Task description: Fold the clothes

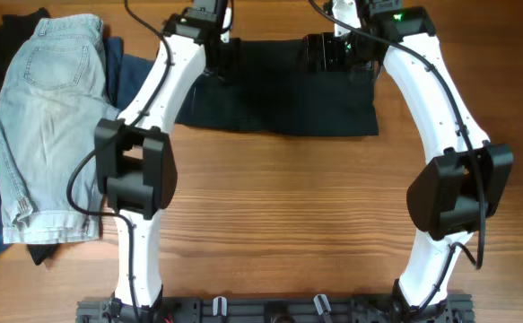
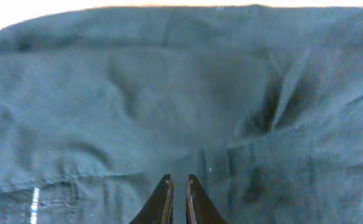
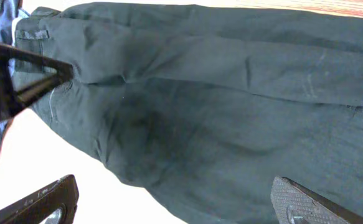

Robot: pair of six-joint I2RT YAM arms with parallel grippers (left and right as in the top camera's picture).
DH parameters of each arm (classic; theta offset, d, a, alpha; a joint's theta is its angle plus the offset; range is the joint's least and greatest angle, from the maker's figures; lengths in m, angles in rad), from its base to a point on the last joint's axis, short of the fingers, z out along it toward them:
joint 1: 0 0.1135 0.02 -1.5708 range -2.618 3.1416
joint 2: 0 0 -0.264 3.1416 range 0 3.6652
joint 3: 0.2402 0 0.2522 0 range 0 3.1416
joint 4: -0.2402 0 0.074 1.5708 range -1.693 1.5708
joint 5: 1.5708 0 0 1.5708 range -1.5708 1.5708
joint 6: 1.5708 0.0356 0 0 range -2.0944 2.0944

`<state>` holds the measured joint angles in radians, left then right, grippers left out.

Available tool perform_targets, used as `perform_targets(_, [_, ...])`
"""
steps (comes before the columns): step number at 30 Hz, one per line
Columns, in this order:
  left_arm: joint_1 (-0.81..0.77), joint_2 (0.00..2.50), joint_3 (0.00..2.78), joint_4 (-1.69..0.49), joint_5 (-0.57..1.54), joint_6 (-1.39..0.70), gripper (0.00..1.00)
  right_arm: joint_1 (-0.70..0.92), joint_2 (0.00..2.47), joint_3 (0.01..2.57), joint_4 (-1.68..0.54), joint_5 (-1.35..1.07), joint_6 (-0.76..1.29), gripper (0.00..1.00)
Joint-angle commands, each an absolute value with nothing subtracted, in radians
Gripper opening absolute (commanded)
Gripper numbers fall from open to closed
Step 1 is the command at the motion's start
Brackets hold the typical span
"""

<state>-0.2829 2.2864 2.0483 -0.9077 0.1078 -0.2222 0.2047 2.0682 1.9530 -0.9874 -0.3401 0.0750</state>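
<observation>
A dark, almost black garment [image 1: 279, 103] lies folded flat at the far middle of the wooden table. My left gripper [image 1: 214, 56] is at its far left corner. In the left wrist view its fingers [image 2: 179, 182] are nearly together, empty above the dark garment [image 2: 169, 93]. My right gripper [image 1: 333, 52] is over the far edge, right of the middle. In the right wrist view its fingers [image 3: 174, 183] are spread wide and empty above the dark garment [image 3: 218, 106].
A pile of clothes lies at the left: light denim shorts [image 1: 50, 117] on top, dark blue cloth [image 1: 128, 76] and a black piece [image 1: 1, 40] under them. Bare table top continues behind both grippers.
</observation>
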Motion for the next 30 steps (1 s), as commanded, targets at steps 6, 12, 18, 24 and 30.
perform_targets(6, [-0.304,2.407,2.052,-0.956,0.123,-0.216,0.04,0.204,2.071,1.961,-0.984,-0.337,0.080,1.00])
perform_targets(12, [-0.303,2.442,2.050,-0.841,0.088,-0.217,0.04,0.203,2.071,1.961,-0.984,-0.334,0.079,1.00])
perform_targets(18, [-0.303,2.453,2.050,-0.579,0.001,-0.217,0.05,0.204,2.071,1.955,-1.000,-0.334,0.081,1.00])
perform_targets(24, [-0.257,2.506,2.050,-0.263,-0.121,-0.217,0.10,0.205,2.071,1.955,-1.041,-0.338,0.079,1.00])
perform_targets(30, [-0.219,2.462,2.183,-0.451,-0.121,-0.218,0.11,0.205,2.071,1.955,-1.014,-0.338,0.078,1.00])
